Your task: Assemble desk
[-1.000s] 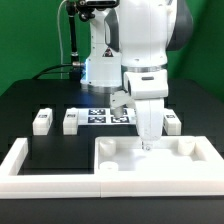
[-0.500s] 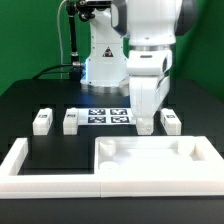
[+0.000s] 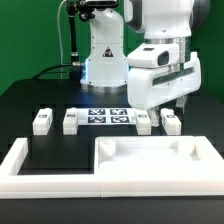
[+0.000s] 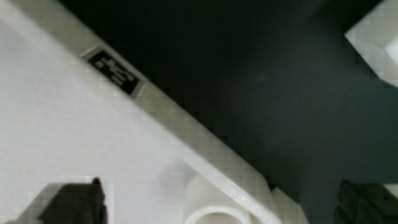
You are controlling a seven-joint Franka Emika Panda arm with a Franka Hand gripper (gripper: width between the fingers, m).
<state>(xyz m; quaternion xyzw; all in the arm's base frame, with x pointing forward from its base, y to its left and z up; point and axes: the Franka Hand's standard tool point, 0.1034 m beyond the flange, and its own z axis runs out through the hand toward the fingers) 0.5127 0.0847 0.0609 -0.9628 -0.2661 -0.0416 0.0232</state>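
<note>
1. A black table (image 3: pixel 40 95) is lying in front of a green backdrop (image 3: pixel 30 40). In the exterior view the white arm (image 3: pixel 105 55) is standing at the rear centre.
2. The desk top (image 3: pixel 150 165) is resting at the front, toward the exterior view's right, with its hollow side up. It is butting against the white border bars (image 3: pixel 20 160).
3. Four legs (image 3: pixel 70 121) are lying in a row behind it. The marker board (image 3: pixel 108 115) is lying between the two pairs.
4. The gripper (image 3: pixel 181 101) is hanging tilted above the pair on the exterior view's right, clear of the desk top.
5. In the wrist view the two dark fingers (image 4: pixel 71 200) are standing wide apart, gripping nothing.
6. The desk top's rim is running diagonally beneath the fingers, carrying a tag (image 4: pixel 116 72) and a round socket (image 4: pixel 217 215), with bare table beyond.
</note>
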